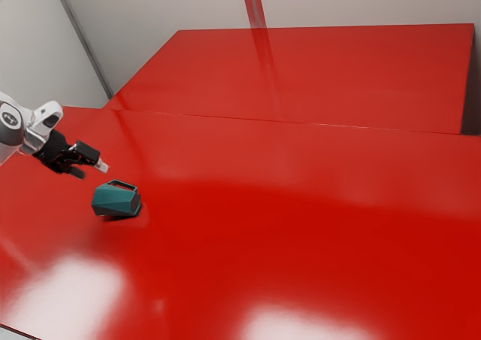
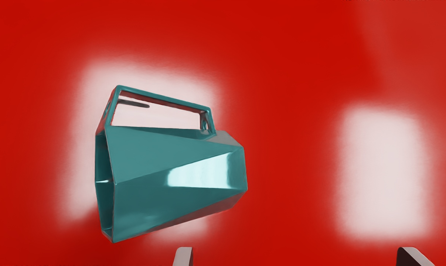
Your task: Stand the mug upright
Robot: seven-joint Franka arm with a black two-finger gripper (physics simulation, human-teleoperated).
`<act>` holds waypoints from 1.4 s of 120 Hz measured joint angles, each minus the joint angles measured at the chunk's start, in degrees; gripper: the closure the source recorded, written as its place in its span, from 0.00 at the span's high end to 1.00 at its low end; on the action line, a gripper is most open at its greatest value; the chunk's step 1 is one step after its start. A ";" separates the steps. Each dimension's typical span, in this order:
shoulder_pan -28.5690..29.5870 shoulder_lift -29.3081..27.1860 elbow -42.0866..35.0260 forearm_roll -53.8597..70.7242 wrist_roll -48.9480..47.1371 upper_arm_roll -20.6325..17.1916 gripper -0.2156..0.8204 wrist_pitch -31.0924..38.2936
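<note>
The mug (image 1: 115,201) lies on its side on the red worktop (image 1: 301,242), teal and faceted. In the exterior view it is in the part toward that view's left, between the far edge and the near edge, a short piece of which shows at the lower left corner. The wrist view shows its open mouth (image 2: 104,192) at the wider end and its narrower base at the other, with the handle (image 2: 163,98) along the side away from the fingertips.

The gripper (image 1: 91,170) hangs above the worktop, just beside the mug and toward the exterior view's left, apart from it. Its two fingers (image 2: 183,258) stand wide apart and have hold of nothing; one is near the mug, the other well apart from it. Beyond the far edge is a second red surface (image 1: 323,69), with a pale wall (image 1: 361,1) behind.
</note>
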 joint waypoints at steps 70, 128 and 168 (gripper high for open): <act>6.37 11.12 -3.55 -27.90 41.47 0.00 0.79 10.10; 7.10 15.65 -3.79 -42.86 68.26 -0.51 0.79 6.01; 7.19 16.54 -5.70 -47.21 80.25 -0.53 0.69 3.02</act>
